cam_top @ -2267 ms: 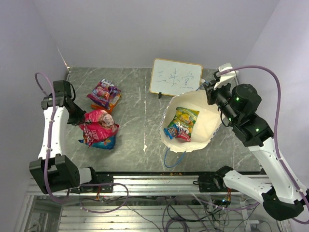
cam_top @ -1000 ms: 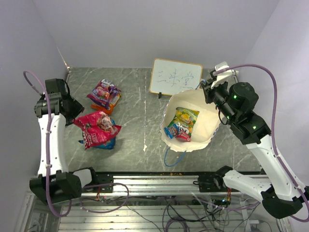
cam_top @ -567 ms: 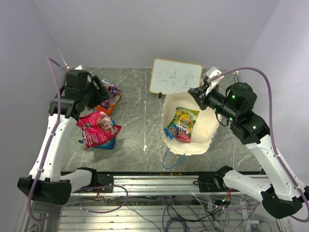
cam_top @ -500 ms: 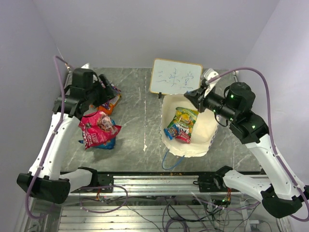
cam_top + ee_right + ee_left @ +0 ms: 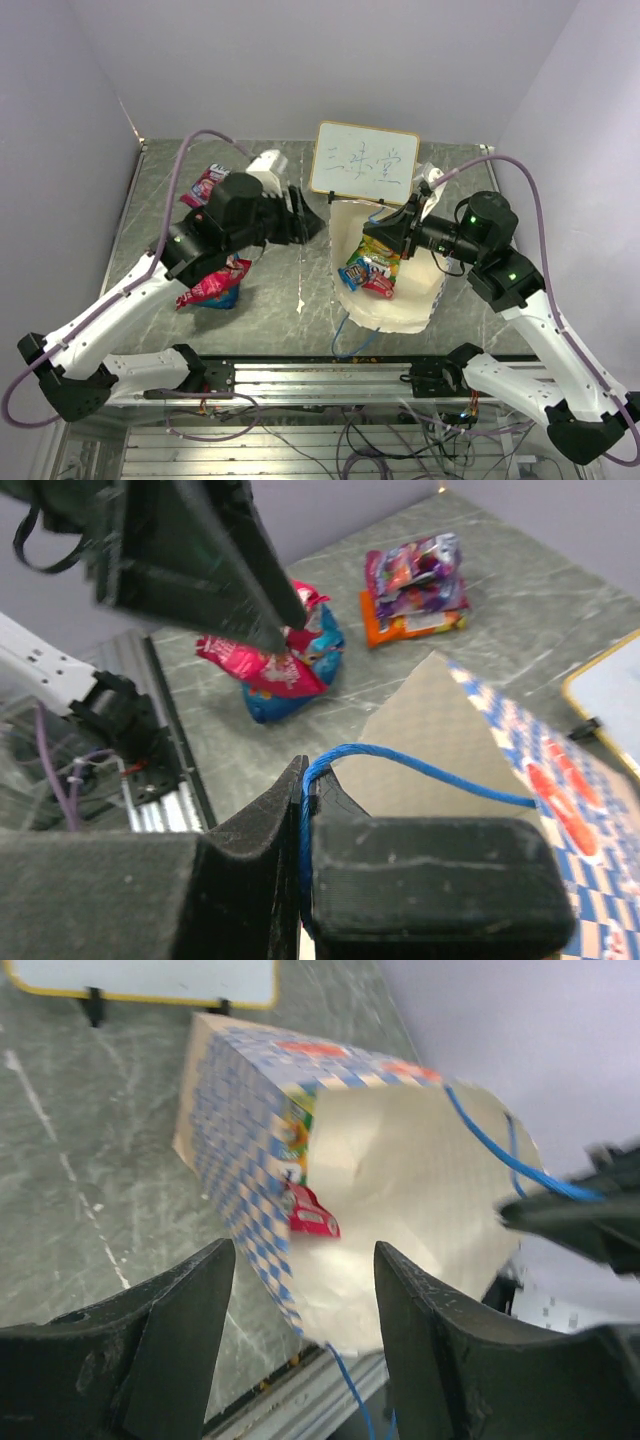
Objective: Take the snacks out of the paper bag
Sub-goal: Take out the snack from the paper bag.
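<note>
Swung over from the surface's [image 5: 290, 290] 9 o'clock side, the left gripper [image 5: 302, 1260] now hovers wide open and empty at the paper bag's [image 5: 415, 290] 10 o'clock rim. The right gripper [image 5: 305, 790] is pinched tight on the blue cord handle [image 5: 420, 765]. Snacks [image 5: 372, 262] lie inside the bag, at 3 o'clock; loose packets [image 5: 212, 285] lie at 9 o'clock.

white signboard [image 5: 364, 160] with blue writing, upright on grey marbled table [image 5: 285, 290]

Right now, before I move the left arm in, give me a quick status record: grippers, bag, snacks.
bag: mouth open, held by its blue handle
left gripper: open, empty, facing the bag mouth
right gripper: shut on the handle
snacks in bag: yellow-green, blue and red packets
snacks out: pink-red packet over a blue one, purple-orange packet behind, on the table
</note>
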Robot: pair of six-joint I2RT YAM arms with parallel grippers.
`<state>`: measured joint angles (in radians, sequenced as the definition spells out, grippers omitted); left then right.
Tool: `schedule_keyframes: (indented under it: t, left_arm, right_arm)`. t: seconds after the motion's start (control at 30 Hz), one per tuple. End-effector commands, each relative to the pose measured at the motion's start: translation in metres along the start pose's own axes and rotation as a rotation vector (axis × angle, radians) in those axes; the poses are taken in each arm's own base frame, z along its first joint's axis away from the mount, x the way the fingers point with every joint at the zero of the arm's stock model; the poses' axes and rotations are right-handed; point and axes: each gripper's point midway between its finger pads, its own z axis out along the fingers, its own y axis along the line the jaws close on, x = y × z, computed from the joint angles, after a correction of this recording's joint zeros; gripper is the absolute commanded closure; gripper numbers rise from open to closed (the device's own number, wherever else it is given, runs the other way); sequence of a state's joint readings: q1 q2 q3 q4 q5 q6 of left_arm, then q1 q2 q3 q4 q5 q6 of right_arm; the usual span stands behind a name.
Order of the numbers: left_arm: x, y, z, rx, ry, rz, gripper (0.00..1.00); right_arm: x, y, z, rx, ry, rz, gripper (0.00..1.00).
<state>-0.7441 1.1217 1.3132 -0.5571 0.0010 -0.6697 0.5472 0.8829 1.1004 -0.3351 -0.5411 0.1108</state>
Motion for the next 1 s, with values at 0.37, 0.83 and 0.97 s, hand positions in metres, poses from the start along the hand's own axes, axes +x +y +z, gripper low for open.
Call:
schedule_keyframes:
  t: [0.37, 0.83, 0.97]
  left_arm:
    - [0.124, -0.098, -0.008, 0.159, 0.103, 0.456, 0.39]
    - [0.171, -0.128, 0.089, 0.184, -0.071, 0.611, 0.58]
    - [0.176, -0.106, 0.129, 0.089, -0.076, 0.601, 0.57]
  right_arm:
    - [0.006, -0.008, -0.006, 0.11, -0.011, 0.21, 1.0]
    - [-0.036, -0.028, -0.021, 0.264, -0.133, 0.161, 1.0]
    - [-0.042, -0.033, -0.028, 0.307, -0.145, 0.143, 1.0]
